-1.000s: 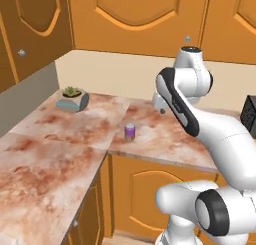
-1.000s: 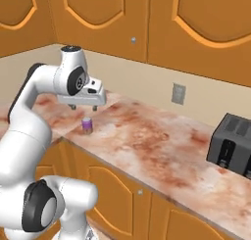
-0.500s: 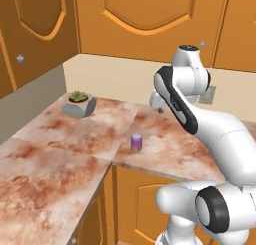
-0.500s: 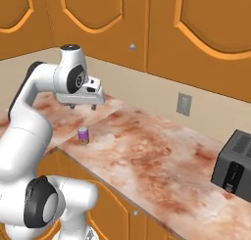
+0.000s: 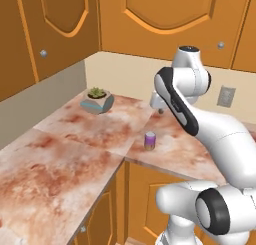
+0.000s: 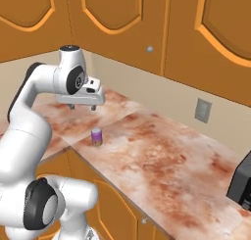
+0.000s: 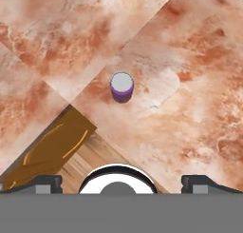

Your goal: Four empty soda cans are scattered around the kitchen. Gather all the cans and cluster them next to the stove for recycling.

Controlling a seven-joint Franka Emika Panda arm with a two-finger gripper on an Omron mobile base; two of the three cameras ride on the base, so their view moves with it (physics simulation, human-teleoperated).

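Note:
A small purple soda can [image 5: 149,140] [image 6: 97,136] with a silvery top stands upright on the marble counter, close to the front edge at the corner. My gripper [image 6: 83,107] hangs well above the counter, a little nearer my base than the can, open with nothing between its fingers. In the hand view the can [image 7: 122,87] sits straight ahead, centred between my wide-set fingertips [image 7: 45,182], far below them. The hand [image 5: 159,104] shows partly behind the arm in the left base view. The stove is out of view.
A potted succulent [image 5: 97,100] sits at the back left corner of the counter. A wall outlet [image 6: 202,110] is on the backsplash to the right, a black toaster [image 6: 242,182] farther right. Orange cabinet doors hang overhead. The counter edge [image 7: 83,115] drops to brown floor.
The whole picture has shifted, so the base has driven. The purple can now sits farther right in both base views. The gripper has stayed open above the counter.

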